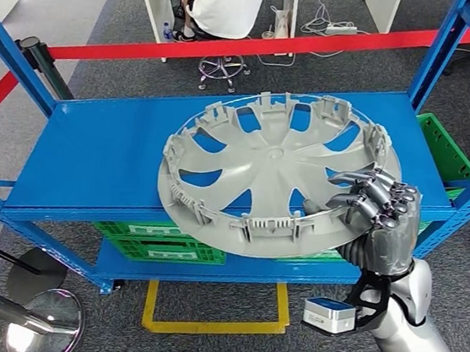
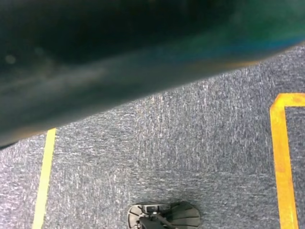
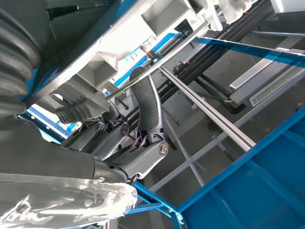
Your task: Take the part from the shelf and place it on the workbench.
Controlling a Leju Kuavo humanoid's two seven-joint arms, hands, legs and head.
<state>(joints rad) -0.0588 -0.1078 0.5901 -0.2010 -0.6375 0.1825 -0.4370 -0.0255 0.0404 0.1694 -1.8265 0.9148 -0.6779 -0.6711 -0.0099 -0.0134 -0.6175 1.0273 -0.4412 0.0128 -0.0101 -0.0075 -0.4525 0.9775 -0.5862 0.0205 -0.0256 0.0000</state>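
On the blue shelf [image 1: 99, 162], at its top deck, lies the part [image 1: 277, 171]: a large grey wheel cover, inner side up, tilted so that its near edge hangs out past the shelf's front lip. The right hand [image 1: 376, 202] has it by the near right rim, dark fingers [image 1: 365, 182] curled over the top of the edge while the grey palm sits under it. In the right wrist view the fingers [image 3: 146, 102] wrap round the pale rim of the part [image 3: 107, 62] from beneath, so this hand is clamped on the part.

That leaves nearly the whole disc lying away from the hand, out to the left and forward, held at one point on its edge. My judgement: the load sits far off the grip, so it may sag or swing as it comes clear of the shelf.

The left wrist view looks down at grey carpet [image 2: 179, 157] with yellow floor tape [image 2: 282, 157]; I cannot tell how the left hand stands. A seated person [image 1: 225, 3] is beyond a red barrier tape [image 1: 256, 46].
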